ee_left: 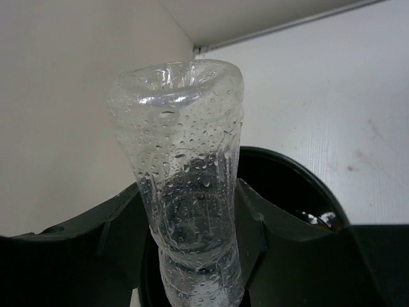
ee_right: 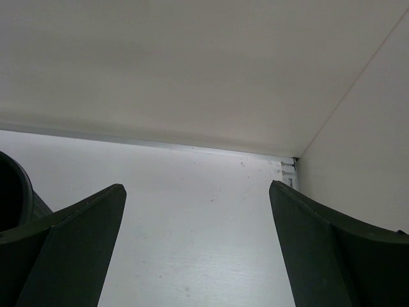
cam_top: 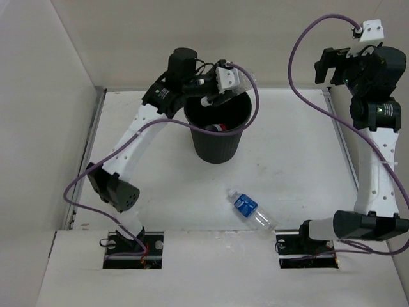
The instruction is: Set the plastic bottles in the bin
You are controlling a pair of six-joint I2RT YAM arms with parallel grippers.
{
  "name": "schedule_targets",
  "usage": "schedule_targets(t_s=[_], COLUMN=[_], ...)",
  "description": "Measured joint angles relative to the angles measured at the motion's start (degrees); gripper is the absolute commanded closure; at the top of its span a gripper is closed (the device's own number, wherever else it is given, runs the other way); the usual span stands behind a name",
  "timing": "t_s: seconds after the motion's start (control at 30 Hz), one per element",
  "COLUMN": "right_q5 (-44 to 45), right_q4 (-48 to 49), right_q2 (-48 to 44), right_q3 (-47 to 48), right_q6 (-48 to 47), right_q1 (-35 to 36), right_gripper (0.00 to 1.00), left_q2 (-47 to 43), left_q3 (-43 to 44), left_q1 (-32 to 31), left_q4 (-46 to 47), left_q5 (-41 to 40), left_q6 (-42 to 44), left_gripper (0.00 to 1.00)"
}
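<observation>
My left gripper (cam_top: 209, 94) is over the far rim of the black bin (cam_top: 217, 148), letting go of a plain clear bottle wet with droplets (ee_left: 182, 173); its white cap end (cam_top: 204, 101) points down into the bin. In the left wrist view the bottle's base points up and the fingers (ee_left: 255, 220) are at its sides over the bin's mouth (ee_left: 300, 185). A bottle with a red label (cam_top: 216, 127) lies inside the bin. A clear bottle with a blue label (cam_top: 250, 210) lies on the table near the front. My right gripper (cam_top: 324, 67) is open and empty, raised at the far right.
White walls close in the table at the back, left and right. A metal rail (ee_right: 192, 147) runs along the back edge. The bin's side (ee_right: 13, 192) shows at the left of the right wrist view. Purple cables loop around both arms.
</observation>
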Motion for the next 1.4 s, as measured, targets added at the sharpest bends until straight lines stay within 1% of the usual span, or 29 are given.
schedule_targets(t_s=[0.03,0.07,0.1,0.17,0.27,0.33,0.4,0.47,0.53,0.63,0.73,0.8,0.83,0.97,1.07,1.23,1.4], right_q5=[0.0,0.0,0.0,-0.1,-0.6,-1.3,-2.5,-3.6,-4.5,-4.3,-3.3,-3.6,-3.7,-2.9,-2.8,-2.9,-2.7], right_q4=[-0.1,-0.2,-0.4,-0.6,-0.7,-0.9,-2.0,-5.1,-10.9,-19.9,-26.4,-29.0,-29.9,-30.3,-29.2,-24.7,-18.9], right_q2=[-0.6,-1.3,-2.1,-3.8,-6.9,-9.6,-12.8,-16.7,-20.2,-23.6,-25.2,-25.2,-25.2,-23.1,-20.3,-16.2,-10.9], right_q3=[-0.1,-0.1,-0.1,-0.2,-0.9,-3.0,-7.3,-13.9,-20.9,-31.0,-39.9,-44.0,-45.5,-48.4,-49.3,-50.8,-53.0], right_q6=[-0.1,-0.2,-0.4,-0.8,-1.7,-2.4,-4.4,-7.6,-10.9,-13.8,-12.2,-10.1,-9.0,-5.3,-3.1,-0.8,1.1], right_q1=[0.0,0.0,0.0,0.1,0.4,0.6,1.3,4.1,9.4,21.5,35.6,41.8,43.4,44.7,47.3,49.6,51.1], right_gripper=[0.0,0.0,0.0,0.0,0.0,0.0,0.0,0.0,0.0,0.0,0.0,0.0,0.0,0.0,0.0,0.0,0.0], left_q2=[1.6,2.8,3.9,4.9,4.8,3.5,0.2,-5.8,-13.8,-25.2,-33.6,-38.9,-41.2,-50.8,-55.6,-58.4,-58.0], left_q3=[-0.9,-1.7,-2.7,-4.6,-5.4,-5.6,-7.2,-11.3,-17.6,-24.9,-28.0,-31.1,-32.9,-41.0,-44.1,-44.7,-42.7], left_q1=[0.5,0.8,1.2,1.6,2.6,3.6,5.6,8.9,13.2,20.6,27.3,31.4,33.1,38.5,40.5,43.8,45.3], left_q4=[1.3,2.3,3.2,3.9,4.5,5.6,7.1,11.5,19.3,29.3,35.5,38.5,39.2,38.5,35.4,30.8,26.7], left_q5=[0.1,0.1,0.1,0.1,-0.2,-0.9,-2.4,-6.2,-12.7,-22.9,-31.2,-35.6,-37.1,-39.9,-39.9,-38.3,-35.5], left_q6=[-0.6,-0.9,-1.3,-2.0,-2.7,-3.3,-4.1,-4.9,-6.0,-6.6,-7.0,-7.6,-7.9,-9.6,-10.9,-13.9,-15.6], left_gripper=[0.5,0.28,0.17,0.0,0.0,0.0,0.0,0.0,0.0,0.0,0.0,0.0,0.0,0.0,0.0,0.0,0.0])
